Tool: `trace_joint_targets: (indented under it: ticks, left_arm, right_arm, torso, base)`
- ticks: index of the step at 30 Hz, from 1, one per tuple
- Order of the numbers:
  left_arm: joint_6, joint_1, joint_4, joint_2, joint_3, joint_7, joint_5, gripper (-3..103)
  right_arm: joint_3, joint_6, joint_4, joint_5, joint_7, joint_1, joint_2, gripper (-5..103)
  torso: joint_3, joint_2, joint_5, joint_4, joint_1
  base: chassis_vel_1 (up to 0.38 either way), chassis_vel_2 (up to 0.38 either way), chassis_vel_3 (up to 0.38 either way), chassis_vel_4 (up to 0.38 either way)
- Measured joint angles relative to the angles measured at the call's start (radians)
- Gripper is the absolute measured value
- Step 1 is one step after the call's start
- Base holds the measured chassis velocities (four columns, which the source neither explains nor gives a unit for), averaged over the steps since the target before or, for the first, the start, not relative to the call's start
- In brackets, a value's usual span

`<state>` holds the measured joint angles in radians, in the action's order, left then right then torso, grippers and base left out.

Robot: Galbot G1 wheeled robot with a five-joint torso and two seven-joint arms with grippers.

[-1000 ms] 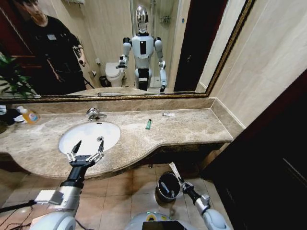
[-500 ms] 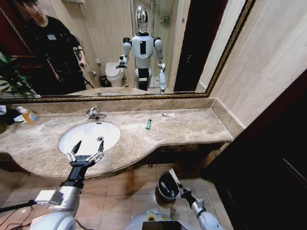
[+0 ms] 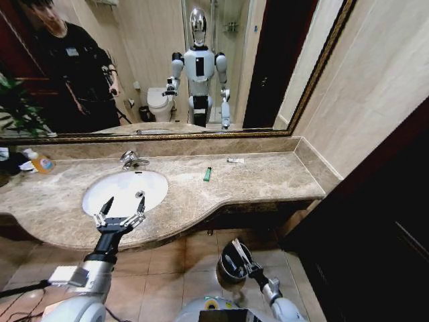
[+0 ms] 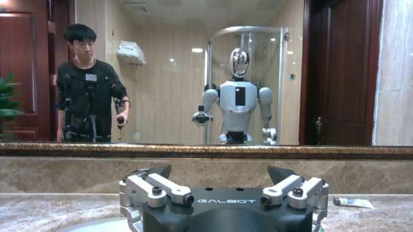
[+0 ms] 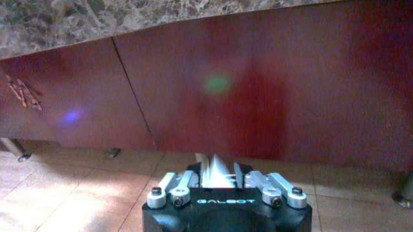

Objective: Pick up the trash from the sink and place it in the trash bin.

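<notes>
Left claw (image 3: 121,205): you are holding it spread wide, gripping nothing, over the front rim of the sink (image 3: 100,190).
Right claw (image 3: 247,259): you are releasing a flat white strip (image 5: 215,172) above the trash bin (image 3: 224,274).
Worktop (image 3: 268,176): green lighter (image 3: 208,174) and small tube (image 3: 235,160) are lying to the right of the basin.

"GALBOT" printed on left end effector (image 4: 223,179), right end effector (image 5: 216,166).
</notes>
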<state>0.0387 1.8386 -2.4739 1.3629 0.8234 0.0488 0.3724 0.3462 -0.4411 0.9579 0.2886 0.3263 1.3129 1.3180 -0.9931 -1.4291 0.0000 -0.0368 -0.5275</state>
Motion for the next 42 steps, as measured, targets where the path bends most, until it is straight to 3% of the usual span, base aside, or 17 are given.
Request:
trace_joint_targets:
  ticks: [1,2,8,11,14,19,31,42]
  left_arm:
    - [0.0,0.0,0.0,0.0,0.0,0.0,0.0,100]
    - [0.0,0.0,0.0,0.0,0.0,0.0,0.0,100]
    - [0.0,0.0,0.0,0.0,0.0,0.0,0.0,100]
    - [0.0,0.0,0.0,0.0,0.0,0.0,0.0,100]
    - [0.0,0.0,0.0,0.0,0.0,0.0,0.0,100]
    - [0.0,0.0,0.0,0.0,0.0,0.0,0.0,100]
    - [0.0,0.0,0.0,0.0,0.0,0.0,0.0,100]
    - [0.0,0.0,0.0,0.0,0.0,0.0,0.0,100]
  right_arm:
    - [0.0,-0.001,0.002,-0.001,0.001,0.002,-0.001,33]
    - [0.0,-0.001,0.004,-0.001,0.002,0.004,-0.002,44]
    - [0.002,-0.002,0.009,-0.001,0.003,0.006,-0.006,61]
    - [0.003,-0.002,0.012,-0.001,0.004,0.008,-0.007,77]
    - [0.003,-0.002,0.014,-0.001,0.004,0.009,-0.007,82]
    - [0.001,-0.004,0.014,-0.001,0.005,0.01,-0.005,99]
    - [0.004,-0.002,0.052,0.0,-0.008,0.028,-0.003,100]
    - [0.083,0.093,0.408,0.07,-0.026,0.183,-0.051,100]
  torso:
    - [0.0,0.0,0.0,0.0001,0.0]
    - [0.0,0.0,0.0,0.0,0.0]
    - [0.0,0.0,-0.0001,0.0,0.0]
    - [0.0,0.0,0.0,0.0,0.0]
    - [0.0,0.0,0.0,0.0,0.0]
    - [0.0,0.0,0.0,0.0,0.0]
    - [0.0,0.0,0.0001,0.0,0.0]
    - [0.0,0.0,0.0002,0.0001,0.0]
  base:
    - [0.0,0.0,0.0,0.0]
    - [0.0,0.0,0.0,0.0]
    - [0.0,0.0,0.0,0.0]
    - [0.0,0.0,0.0,0.0]
    - [0.0,0.0,0.0,0.0]
    - [0.0,0.0,0.0,0.0]
    - [0.0,0.0,0.0,0.0]
    - [0.0,0.0,0.0,0.0]
